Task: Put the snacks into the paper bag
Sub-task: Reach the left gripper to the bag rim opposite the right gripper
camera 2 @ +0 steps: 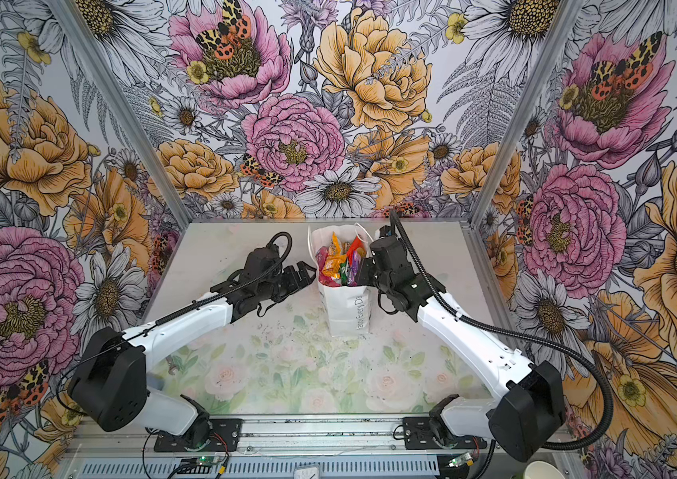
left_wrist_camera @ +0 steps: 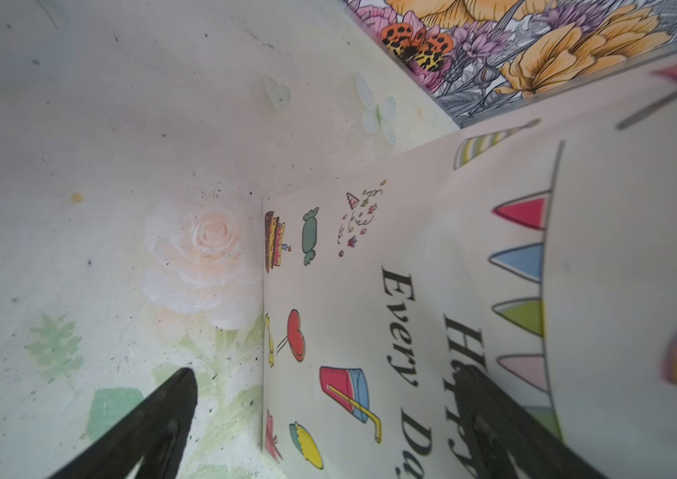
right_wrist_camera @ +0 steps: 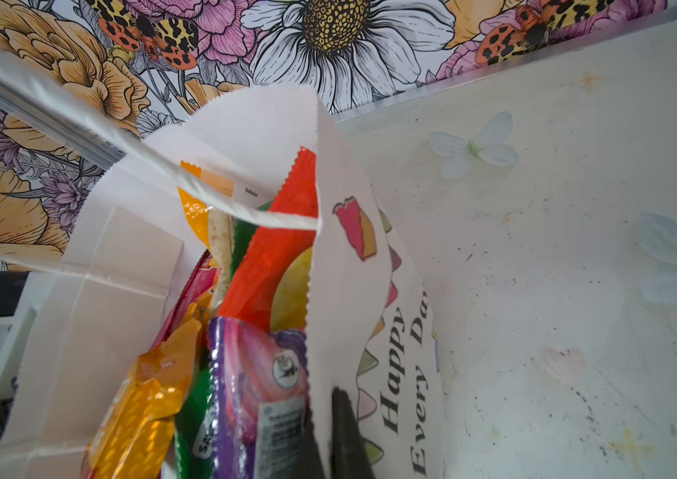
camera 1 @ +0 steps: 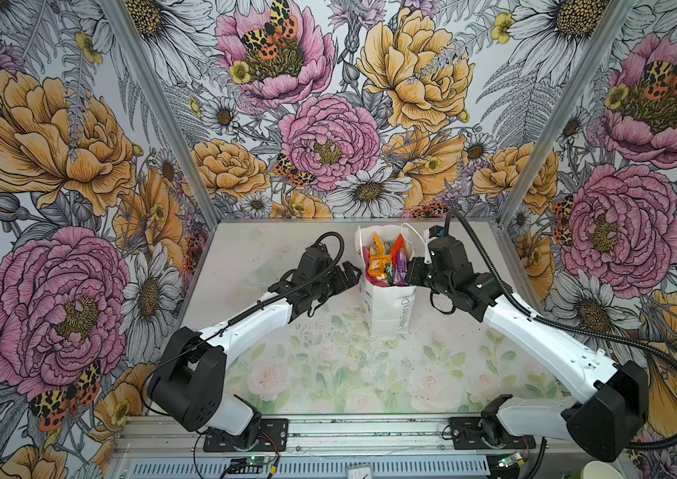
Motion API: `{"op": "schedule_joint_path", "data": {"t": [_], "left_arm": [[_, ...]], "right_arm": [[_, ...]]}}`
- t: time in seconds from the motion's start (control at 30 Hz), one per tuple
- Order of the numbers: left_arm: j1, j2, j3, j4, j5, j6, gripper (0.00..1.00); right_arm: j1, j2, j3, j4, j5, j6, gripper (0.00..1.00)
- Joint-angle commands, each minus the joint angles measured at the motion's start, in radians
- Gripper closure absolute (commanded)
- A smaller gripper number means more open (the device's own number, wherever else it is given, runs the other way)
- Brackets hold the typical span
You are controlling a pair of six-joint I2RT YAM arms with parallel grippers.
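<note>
The white paper bag (camera 1: 386,309) (camera 2: 347,313) stands upright at the middle back of the table, its mouth open. Several snacks (camera 1: 384,261) (camera 2: 338,263) fill it: orange, red, green, purple and pink packets reaching up to the rim. My left gripper (camera 1: 349,274) (camera 2: 301,271) is open just left of the bag; in the left wrist view the left gripper (left_wrist_camera: 326,375) faces the printed side of the bag (left_wrist_camera: 370,290). My right gripper (camera 1: 413,269) (camera 2: 363,269) (right_wrist_camera: 326,414) is shut on the bag's right wall (right_wrist_camera: 345,290) near the rim, one finger inside by the snacks (right_wrist_camera: 262,257).
Flowered walls enclose the table at the back and both sides. A clear plastic thing shows faintly behind the left arm (camera 1: 257,278). A paper cup (camera 1: 600,470) (camera 2: 544,470) stands off the table beyond the front rail. A white cord handle (right_wrist_camera: 154,166) stretches over the bag's mouth.
</note>
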Motion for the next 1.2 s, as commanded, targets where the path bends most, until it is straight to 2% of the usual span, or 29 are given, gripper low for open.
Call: {"op": "schedule_joint_path", "data": {"t": [0.0,0.23,0.3,0.47,0.53,0.67,0.97,1.07,1.17], "left_arm": [[0.015,-0.064,0.018,0.134,0.025,-0.002,0.01],[0.102,-0.182,-0.039,0.101,0.023,0.015,0.01],[0.108,-0.229,-0.035,0.043,-0.007,0.034,0.02],[0.022,-0.325,0.022,-0.157,-0.178,0.091,0.02],[-0.019,-0.338,0.03,-0.191,-0.21,0.085,0.04],[-0.071,-0.315,0.065,-0.23,-0.242,0.083,0.08],[-0.005,-0.193,0.179,-0.256,-0.219,0.104,0.24],[-0.027,-0.139,0.22,-0.276,-0.209,0.104,0.33],[-0.073,-0.117,0.242,-0.297,-0.274,0.114,0.42]], "right_arm": [[0.055,0.054,0.063,0.09,-0.091,0.017,1.0],[0.079,0.116,0.126,0.101,-0.082,0.015,1.0],[0.081,0.116,0.129,0.102,-0.065,0.019,1.0],[0.077,0.078,0.096,0.101,0.005,0.029,1.0],[0.076,0.069,0.087,0.099,0.008,0.027,1.0],[0.076,0.062,0.077,0.1,0.003,0.029,1.0],[0.077,0.039,0.064,0.1,-0.005,0.019,1.0],[0.077,0.039,0.059,0.1,-0.003,0.02,1.0],[0.076,0.041,0.059,0.099,-0.003,0.019,1.0]]}}
